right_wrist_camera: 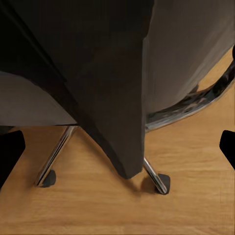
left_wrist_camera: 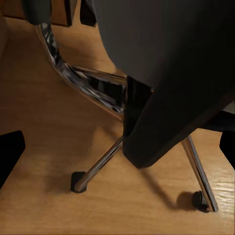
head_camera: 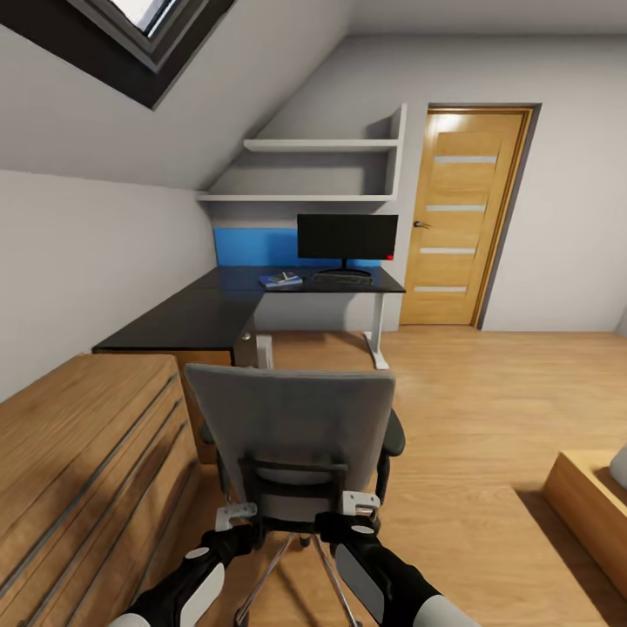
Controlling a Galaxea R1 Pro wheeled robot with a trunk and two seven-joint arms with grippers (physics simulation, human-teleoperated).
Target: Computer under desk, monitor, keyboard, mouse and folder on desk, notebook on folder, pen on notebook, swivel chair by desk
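Head view: swivel chair (head_camera: 292, 431) sits dead centre, grey back facing the robot, chrome base (head_camera: 287, 557) on the wood floor (head_camera: 488, 409). Both arms reach to the lower rear of the chair back. Left gripper (head_camera: 237, 515) at roughly 7 o'clock of the backrest, right gripper (head_camera: 360, 503) at roughly 5 o'clock, each right up against the black back support (head_camera: 292, 492). Finger tips are hidden behind or against the frame; can't tell whether either set of jaws is open or clamped.

Desk (head_camera: 235, 305) stands at 12 o'clock beyond the chair, black top, white legs, blue back panel (head_camera: 252, 246). Monitor (head_camera: 347, 237) upright on the desk's far right part, red dot at lower right corner. Keyboard (head_camera: 343, 278) lies just in front of the monitor stand. Folder (head_camera: 280, 279) on the desk at 9 o'clock of the keyboard, near it; something small rests on top of it, too small to identify. A pale boxy shape (head_camera: 262, 351) under the desk near the corner leg, mostly hidden.

Wood door (head_camera: 463, 218) at 1 o'clock, wall shelves (head_camera: 322, 170) above the desk, low wood drawer unit (head_camera: 83, 453) at 9 o'clock.

Left wrist view: dark chair back (left_wrist_camera: 166, 73) close up, chrome star legs (left_wrist_camera: 98, 169) and castors on the floor. Right wrist view: same chair underside (right_wrist_camera: 112, 83), two chrome legs ending in castors (right_wrist_camera: 160, 183).
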